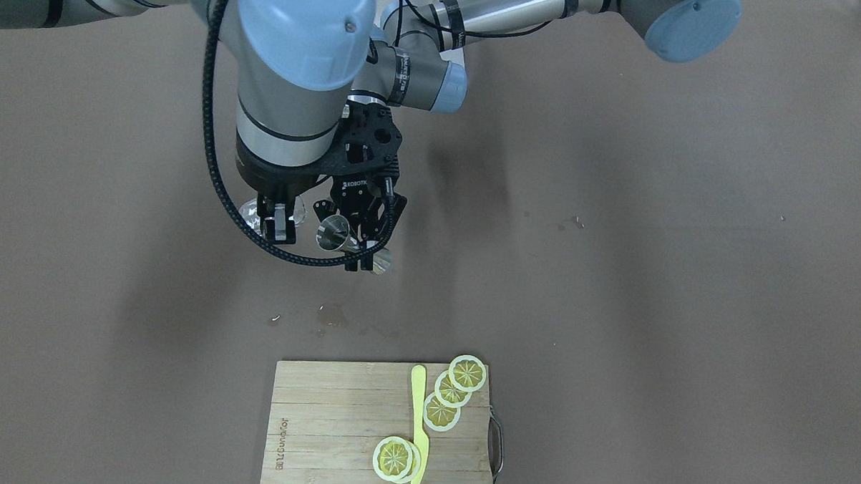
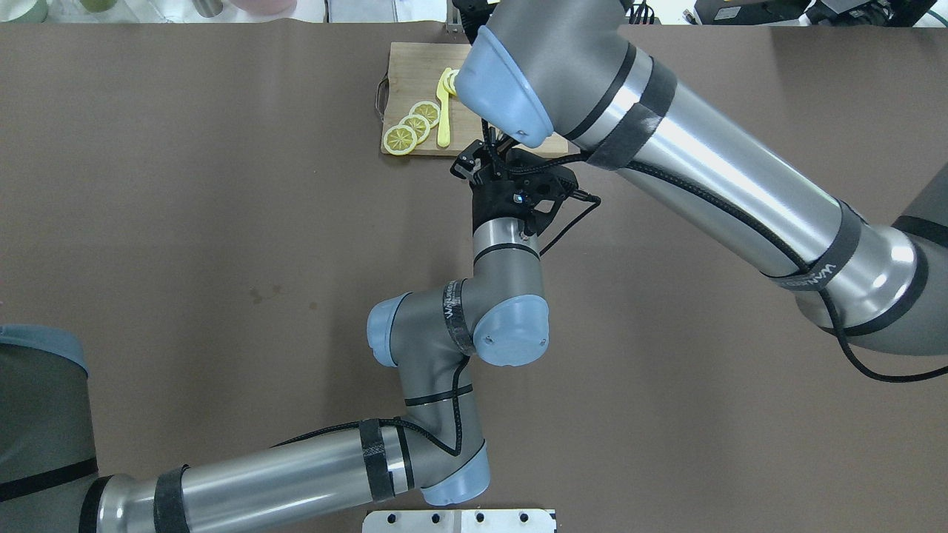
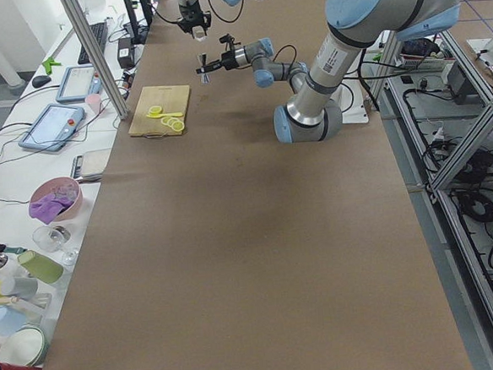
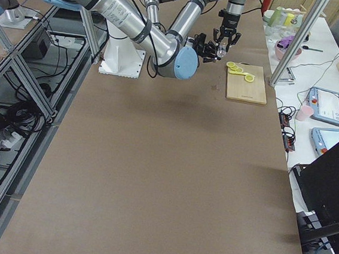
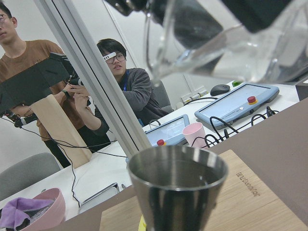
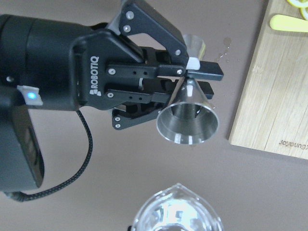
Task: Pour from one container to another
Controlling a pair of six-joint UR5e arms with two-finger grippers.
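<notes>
Steel cone-shaped jigger [image 6: 187,122] pinched in left gripper [image 6: 202,83], right gripper [image 1: 275,223] clamping clear glass cup [image 6: 177,214] above-beside it, so centre the lip and tip slowly.

Centre: crowded, left gripper [image 1: 358,251] with its jigger [image 1: 333,233] just beside right gripper [image 1: 275,226] with its glass pitcher [image 1: 247,212], only a narrow gap between
Overhead: right arm's wrist hanging over the spot, barring a straight drop
Below the jigger: seemingly open air, height hard to judge
Operators' side: cutting board [image 1: 324,410] near, bare strip in between
Board's half: lemon slices [image 1: 467,373] and yellow knife [image 1: 418,421] in the way
Both ends: broad bare table [image 1: 651,278], passable
</notes>
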